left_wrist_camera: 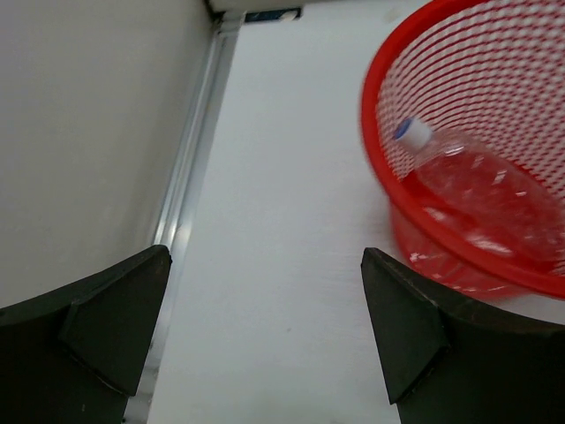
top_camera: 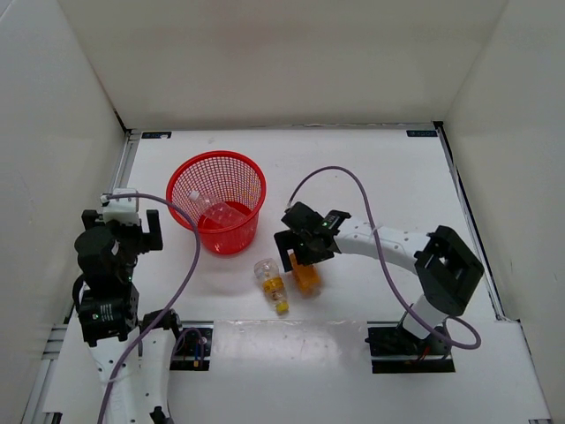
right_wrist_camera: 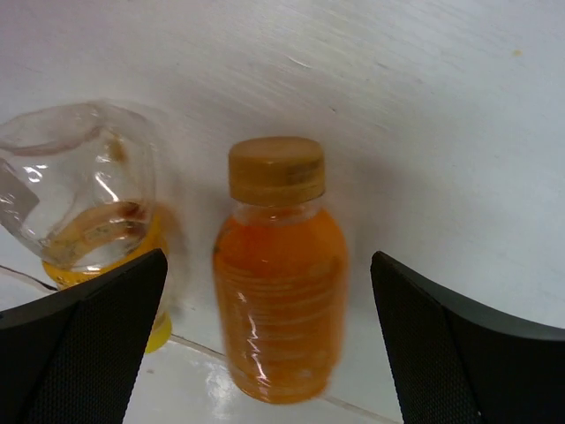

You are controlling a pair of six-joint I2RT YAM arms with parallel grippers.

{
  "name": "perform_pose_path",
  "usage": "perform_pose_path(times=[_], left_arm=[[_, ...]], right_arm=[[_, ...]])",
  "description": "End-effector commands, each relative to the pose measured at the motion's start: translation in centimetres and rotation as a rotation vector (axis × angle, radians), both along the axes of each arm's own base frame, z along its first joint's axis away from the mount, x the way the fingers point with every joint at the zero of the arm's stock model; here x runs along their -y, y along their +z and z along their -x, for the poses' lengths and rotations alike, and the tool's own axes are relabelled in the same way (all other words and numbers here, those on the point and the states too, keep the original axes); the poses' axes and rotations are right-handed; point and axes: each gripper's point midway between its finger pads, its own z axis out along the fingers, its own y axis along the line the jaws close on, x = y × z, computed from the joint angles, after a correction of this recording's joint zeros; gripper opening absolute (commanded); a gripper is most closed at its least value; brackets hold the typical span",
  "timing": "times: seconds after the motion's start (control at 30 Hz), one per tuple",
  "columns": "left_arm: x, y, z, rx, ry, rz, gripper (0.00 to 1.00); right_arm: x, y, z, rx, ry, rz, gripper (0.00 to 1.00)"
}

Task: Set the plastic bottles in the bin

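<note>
White worktop (top_camera: 397,177), walled on three sides, bare toward its far right corner. Red bin (top_camera: 256,181) toward the left edge holds the tall clear bottle (top_camera: 214,210). Orange bottle (top_camera: 306,276) and stubby clear bottle (top_camera: 270,283) lie side by side near the front edge. Right gripper (top_camera: 305,253), fingers wide apart, hangs over the orange bottle. Left gripper (left_wrist_camera: 265,336) is spread and empty.

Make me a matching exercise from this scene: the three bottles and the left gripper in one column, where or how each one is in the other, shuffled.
Column one
1. tall clear bottle
2. orange bottle
3. stubby clear bottle
4. left gripper

Column two
A. between the open fingers of the right gripper
B. inside the red mesh basket
C. open, above the table beside the basket
D. on the table next to the orange bottle, outside the basket

Pairs: 1-B, 2-A, 3-D, 4-C
</note>
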Motion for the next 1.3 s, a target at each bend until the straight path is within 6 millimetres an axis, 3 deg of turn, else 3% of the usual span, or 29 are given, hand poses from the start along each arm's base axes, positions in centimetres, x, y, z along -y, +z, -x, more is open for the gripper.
perform_pose_path(times=[0.0,0.1,0.2,0.3,0.33,0.4,0.47,0.57,0.6,0.67,0.7,0.73,0.77,0.8,0.83,0.87,0.9,1.0,1.07,1.1,1.17,1.2,1.23,1.27], left_arm=[[-4.3,-2.3,1.2,-0.09,0.229,-0.093,1.0],[-4.9,-3.4,1.9,-0.121,0.249,-0.139,1.0],[-4.9,-2.9,2.4,-0.094,0.248,-0.152,1.0],[-4.6,-3.1,2.6,-0.092,0.228,-0.157,1.0],[-4.6,-3.1,2.6,-0.092,0.228,-0.157,1.0],[-4.6,-3.5,2.6,-0.102,0.227,-0.156,1.0],[-4.7,-3.5,2.6,-0.103,0.236,-0.158,1.0],[-4.7,-4.1,2.4,-0.123,0.235,-0.157,1.0],[-4.9,-4.1,2.5,-0.124,0.243,-0.16,1.0],[-4.9,-4.5,2.5,-0.135,0.243,-0.159,1.0],[-4.9,-4.5,2.5,-0.132,0.246,-0.149,1.0],[-4.9,-4.7,2.3,-0.141,0.245,-0.149,1.0],[-4.7,-5.1,2.2,-0.149,0.235,-0.146,1.0],[-4.6,-5.1,2.1,-0.148,0.225,-0.143,1.0],[-4.6,-5.1,2.1,-0.148,0.225,-0.143,1.0],[-4.6,-5.1,2.1,-0.148,0.225,-0.143,1.0],[-4.6,-5.1,2.1,-0.148,0.225,-0.143,1.0],[-4.6,-5.7,2.2,-0.168,0.223,-0.141,1.0],[-4.7,-6.3,2.4,-0.188,0.232,-0.143,1.0],[-4.7,-6.3,2.4,-0.188,0.232,-0.143,1.0],[-4.7,-6.8,2.6,-0.198,0.231,-0.143,1.0],[-4.7,-6.8,2.6,-0.198,0.231,-0.143,1.0],[-4.7,-7.1,2.6,-0.207,0.23,-0.142,1.0],[-4.7,-7.3,2.7,-0.217,0.23,-0.142,1.0]], right_arm=[[-2.3,0.0,-0.1,-0.06,0.017,-0.107,0.97],[-1.8,-2.0,0.3,-0.1,0.013,-0.053,0.91],[-0.6,-3.3,0.9,-0.134,-0.008,-0.014,0.73],[0.8,-3.0,0.3,-0.109,-0.04,-0.005,0.61],[1.2,-2.4,-0.2,-0.094,-0.06,-0.011,0.45],[2.3,-1.8,-1.1,-0.061,-0.094,0.006,0.36],[2.9,0.3,-2.7,-0.006,-0.115,0.002,0.34],[2.8,5.9,-6.4,0.174,-0.143,-0.025,0.33],[1.5,10.8,-8.6,0.29,-0.149,-0.102,0.33],[0.3,16.7,-11.6,0.46,-0.198,-0.206,0.28],[-0.4,20.7,-13.1,0.564,-0.211,-0.273,0.28],[-1.1,23.1,-13.7,0.64,-0.211,-0.323,0.28],[-3.0,26.3,-14.7,0.74,-0.201,-0.434,0.28],[-3.8,28.6,-15.1,0.794,-0.176,-0.498,0.28],[-5.5,28.9,-15.4,0.824,-0.117,-0.516,0.3],[-7.2,31.9,-15.4,0.866,-0.078,-0.591,0.31],[-10.2,30.9,-15.8,0.833,-0.006,-0.601,0.33],[-14.9,32.6,-17.3,0.823,0.065,-0.592,0.35],[-17.5,32.2,-17.2,0.78,0.123,-0.602,0.39],[-18.8,31.3,-17.6,0.751,0.144,-0.592,0.49],[-20.2,30.0,-16.8,0.705,0.198,-0.602,0.59],[-20.4,29.5,-16.6,0.692,0.21,-0.602,0.67],[-20.2,28.7,-16.2,0.671,0.221,-0.592,0.85],[-19.7,29.4,-15.9,0.677,0.22,-0.599,0.92]])
